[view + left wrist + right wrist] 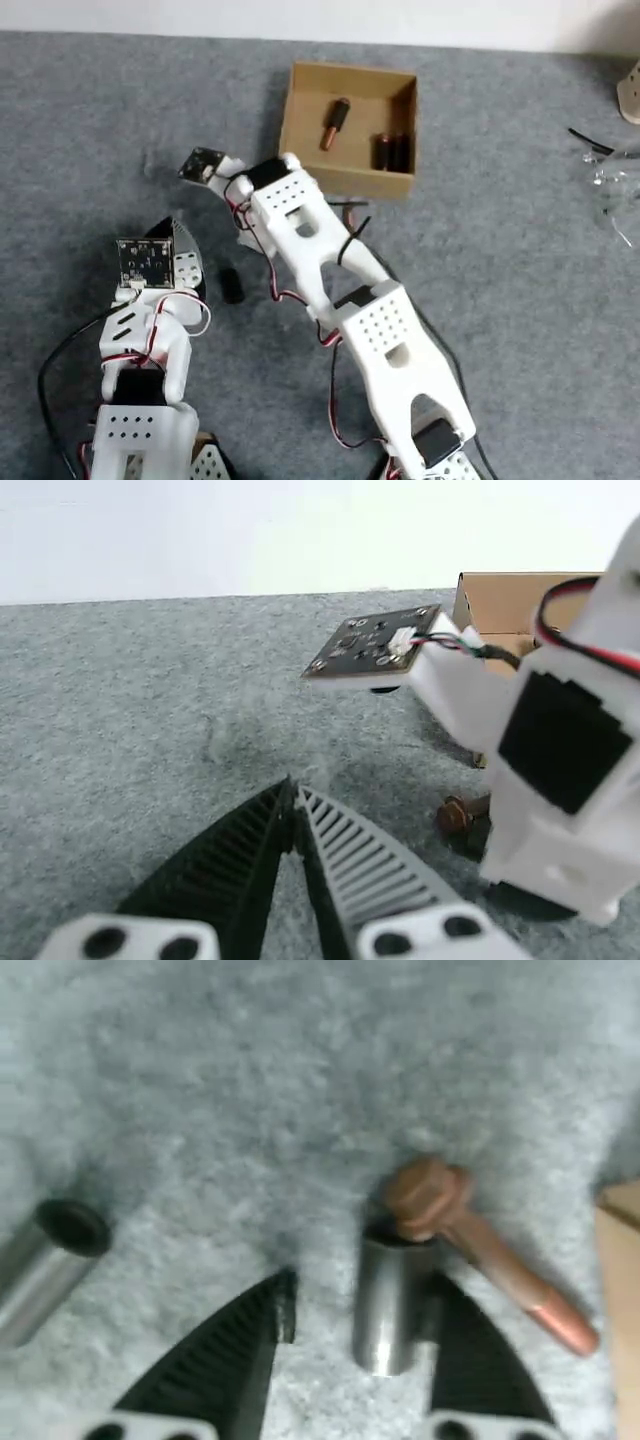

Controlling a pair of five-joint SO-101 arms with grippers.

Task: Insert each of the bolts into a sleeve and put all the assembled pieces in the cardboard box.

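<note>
Copper-coloured hex-head bolt lies on the grey carpet, its head touching a short grey metal sleeve, near the brown cardboard box.
The right gripper stands partly open around that sleeve (nothing clamped yet), probably to seize it for insertion; the left gripper is closed, empty.

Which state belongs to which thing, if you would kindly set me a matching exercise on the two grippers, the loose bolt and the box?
Things:
1. left gripper
2. right gripper
3. bolt
4. cardboard box

States:
A. holds an assembled piece
B. shut, empty
C. open astride a sleeve
D. lying loose on the carpet

Pairs: 1-B, 2-C, 3-D, 4-A.
</note>
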